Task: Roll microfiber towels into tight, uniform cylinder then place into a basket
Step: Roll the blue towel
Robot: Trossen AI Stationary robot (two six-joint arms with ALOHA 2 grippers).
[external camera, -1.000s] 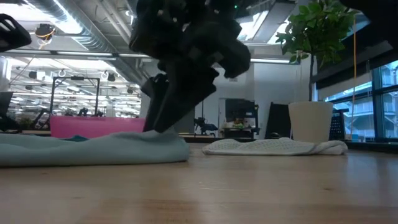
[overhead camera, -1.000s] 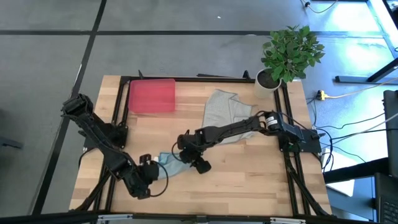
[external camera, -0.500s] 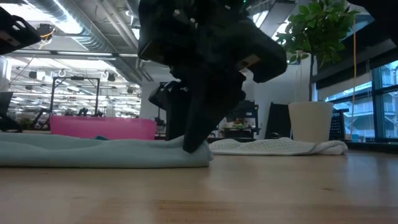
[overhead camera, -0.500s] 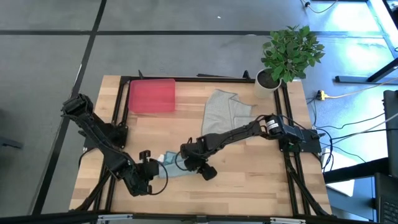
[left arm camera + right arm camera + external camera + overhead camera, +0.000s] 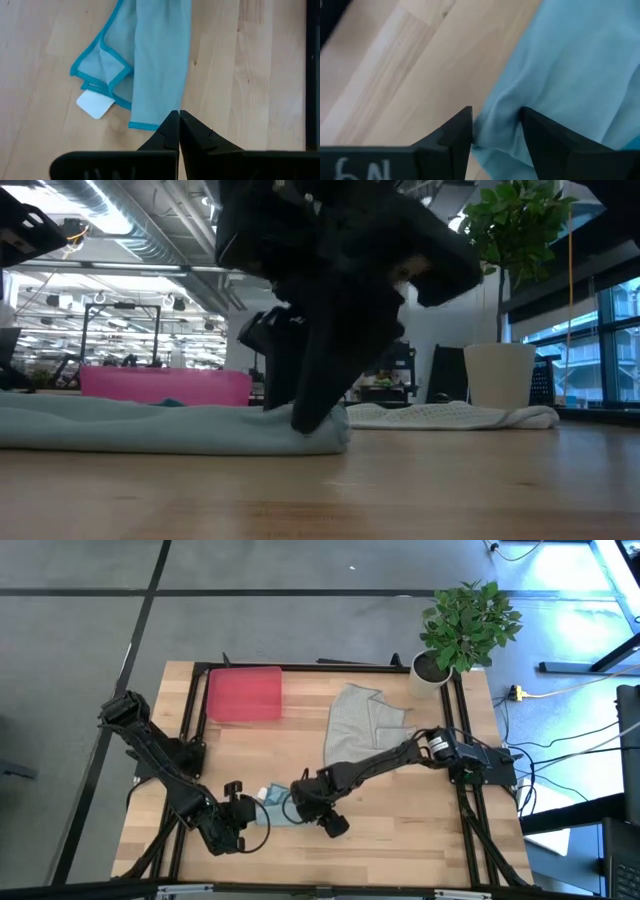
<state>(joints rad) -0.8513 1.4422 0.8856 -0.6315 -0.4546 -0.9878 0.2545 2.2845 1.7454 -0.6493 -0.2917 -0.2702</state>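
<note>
while the high view shows both arms meeting at the front-middle of the wooden tabletop (image 5: 400, 820), only the wrist views show the grips. right gripper (image 5: 496, 129) is down at the end of the pale blue-teal towel (image 5: 277, 808), fingers (image 5: 454, 134) apart with a bunched fold of cloth between them; whether they pinch it, cannot tell. left gripper (image 5: 178, 131) sits just off the towel's other end, fingers pressed together, holding nothing, tips at the teal-stitched hem. left wrist view also shows a white label (image 5: 95, 103) by a folded corner, visible from above. low view shows the towel (image 5: 170, 427) lying as a long flat band with the right arm's dark fingers planted on its end. light grey towel (image 5: 362, 720) lies crumpled, unrolled, further back toward the potted plant (image 5: 462, 628). red basket (image 5: 243, 694) at the back left, well apart from both towels.
</note>
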